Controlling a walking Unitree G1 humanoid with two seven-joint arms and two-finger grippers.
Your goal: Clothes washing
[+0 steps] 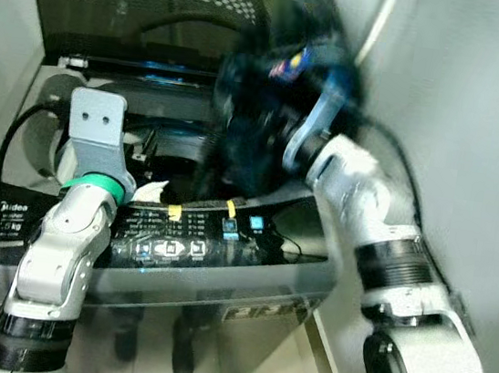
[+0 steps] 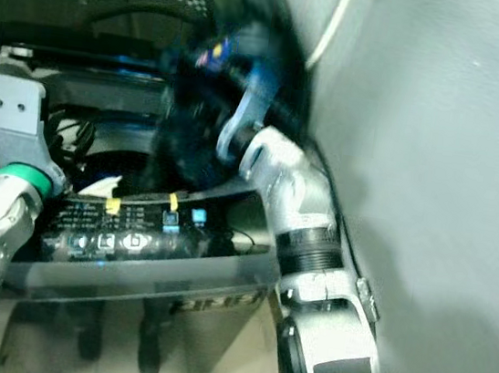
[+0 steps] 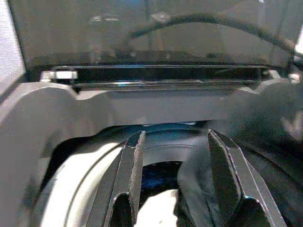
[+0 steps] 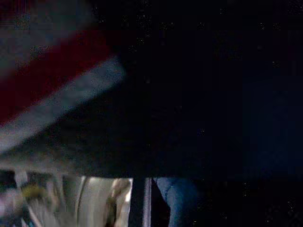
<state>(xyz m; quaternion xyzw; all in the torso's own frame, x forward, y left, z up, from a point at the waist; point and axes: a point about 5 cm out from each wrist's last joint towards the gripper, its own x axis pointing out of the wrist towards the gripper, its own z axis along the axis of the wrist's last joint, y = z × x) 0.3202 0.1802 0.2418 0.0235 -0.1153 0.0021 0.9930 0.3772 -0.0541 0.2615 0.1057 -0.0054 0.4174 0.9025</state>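
Two silver arms are reaching over an open top-loading washing machine (image 1: 53, 280). Its dark tinted lid (image 1: 144, 7) is standing raised at the back, and a black control panel (image 1: 178, 237) with white icons and small yellow and blue stickers is running along the front edge.

Item 1, right gripper (image 1: 268, 79): it is hanging above the drum opening (image 1: 175, 154), wrapped in a dark garment (image 1: 242, 140). Motion blur is smearing both, so whether its fingers are clamped on the cloth or merely buried in it cannot be told. The garment is black with a small patch of red and yellow near the top, and it is drooping from the gripper towards the right side of the opening. In the right wrist view, dark fabric with a red and pale grey band (image 4: 52, 90) is lying close against the lens.

Item 2, left gripper (image 3: 175, 184): its two black fingers (image 3: 130, 179) are standing spread apart with a clear gap, holding nothing, and pointing forward, about level, over the drum at the left side of the opening. Between and below them, dark cloth and a pale white piece (image 3: 158, 213) are lying inside the tub.

Item 3, grey wall (image 1: 480, 116): it is standing just beside the machine on the robot's right, with a white cable (image 1: 378, 24) running up it.
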